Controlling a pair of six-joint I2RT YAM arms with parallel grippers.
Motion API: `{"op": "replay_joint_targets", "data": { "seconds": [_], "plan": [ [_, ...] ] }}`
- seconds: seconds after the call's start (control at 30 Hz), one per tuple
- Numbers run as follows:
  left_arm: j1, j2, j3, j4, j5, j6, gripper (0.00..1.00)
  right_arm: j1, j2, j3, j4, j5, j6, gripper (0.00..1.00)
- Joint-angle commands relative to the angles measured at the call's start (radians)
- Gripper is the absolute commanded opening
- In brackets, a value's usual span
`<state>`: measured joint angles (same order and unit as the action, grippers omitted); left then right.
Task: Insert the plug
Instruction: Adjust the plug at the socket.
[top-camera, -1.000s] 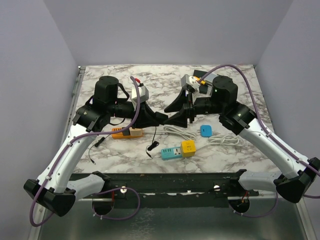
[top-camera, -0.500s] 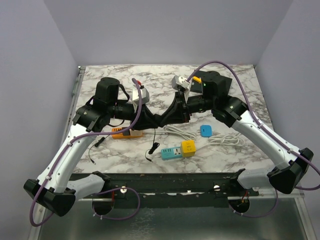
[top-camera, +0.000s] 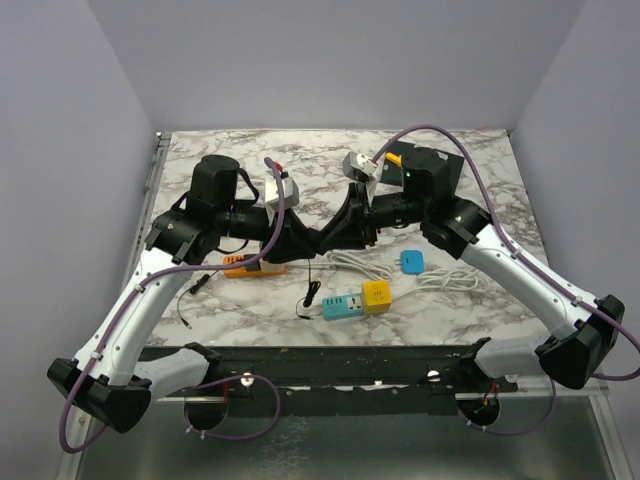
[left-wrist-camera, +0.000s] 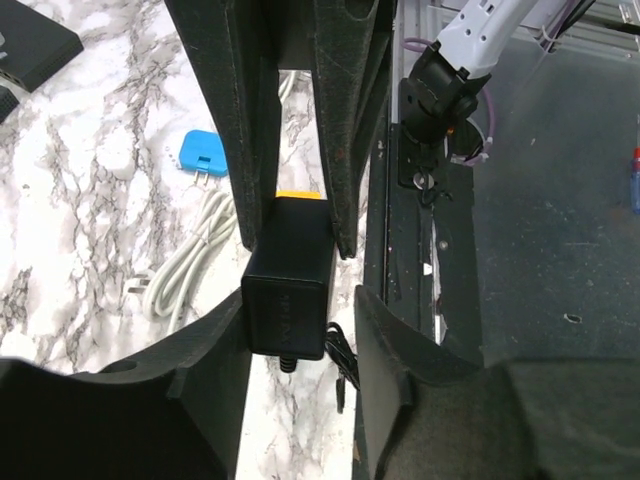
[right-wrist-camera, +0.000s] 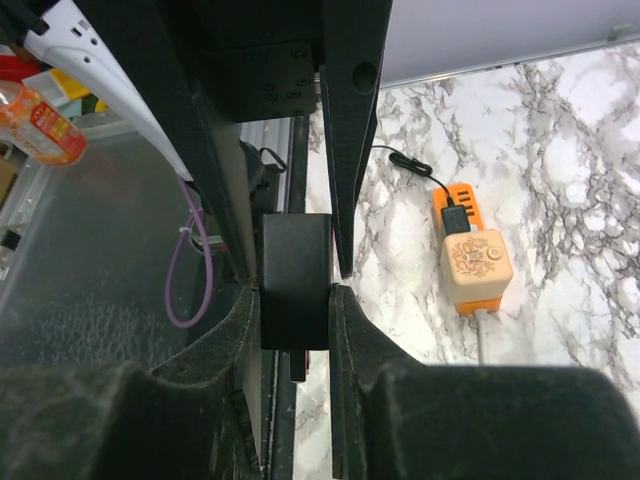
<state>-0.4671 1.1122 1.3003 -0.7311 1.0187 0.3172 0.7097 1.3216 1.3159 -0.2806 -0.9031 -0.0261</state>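
Right jaws clamped on black adapter (right-wrist-camera: 295, 282), left jaws part-open around it, seemingly clear of one edge

**Top view:** even, diffuse light from above; the marble counter (top-camera: 470, 300) is bright and sharp; soft, short shadows lie under both arms and beside the white cable (top-camera: 455, 283); the lilac walls (top-camera: 60, 150) shade gently toward the corners; no glare.

**Left wrist view:** the left fingers (left-wrist-camera: 200, 380) fill the lower frame as dark, soft-focus masses; the black adapter (left-wrist-camera: 288, 290) carries a dull sheen, its embossed lettering barely legible; the counter beyond is crisp and well lit; straight edges bow slightly near the borders.

**Right wrist view:** the right fingers (right-wrist-camera: 220, 350) are near-black and grainy, their detail lost in shadow; the counter at right is bright; the left background is dimmer and mildly blurred.
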Motion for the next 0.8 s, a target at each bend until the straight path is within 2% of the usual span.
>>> {"op": "replay_joint_targets", "data": {
  "seconds": [0.0, 0.13, 0.23, 0.27, 0.3, 0.37, 0.43, 0.5, 0.57, 0.77],
  "plan": [
    [-0.004, 0.004, 0.024, -0.002, 0.033, 0.009, 0.4, -0.001, -0.019, -0.023, 0.091, -0.005, 0.061, 0.01],
    [-0.004, 0.017, 0.028, -0.002, 0.044, 0.016, 0.23, 0.0, -0.019, -0.035, 0.109, -0.018, 0.076, 0.01],
    [-0.005, 0.029, 0.042, -0.002, 0.05, 0.021, 0.16, 0.0, -0.015, -0.045, 0.106, -0.024, 0.079, 0.01],
    [-0.004, 0.032, 0.045, -0.001, 0.052, 0.023, 0.11, -0.001, -0.015, -0.048, 0.101, -0.02, 0.078, 0.04],
    [-0.004, 0.035, 0.048, -0.001, 0.055, 0.026, 0.04, 0.0, -0.016, -0.05, 0.092, -0.015, 0.076, 0.17],
    [-0.004, 0.035, 0.042, -0.003, 0.032, 0.033, 0.0, 0.0, -0.025, -0.047, 0.047, 0.026, 0.049, 0.53],
    [-0.004, 0.018, 0.022, -0.035, -0.024, 0.098, 0.0, 0.0, -0.05, -0.046, -0.014, 0.096, 0.01, 0.76],
    [-0.004, -0.001, -0.002, -0.09, -0.102, 0.185, 0.0, -0.003, -0.092, -0.067, -0.053, 0.176, -0.026, 0.92],
    [-0.004, -0.009, -0.019, -0.155, -0.154, 0.276, 0.0, -0.008, -0.129, -0.085, -0.095, 0.263, -0.046, 1.0],
    [-0.004, 0.025, -0.05, -0.404, -0.337, 0.574, 0.0, -0.019, -0.163, -0.115, -0.276, 0.64, -0.022, 1.0]
  ]
}}
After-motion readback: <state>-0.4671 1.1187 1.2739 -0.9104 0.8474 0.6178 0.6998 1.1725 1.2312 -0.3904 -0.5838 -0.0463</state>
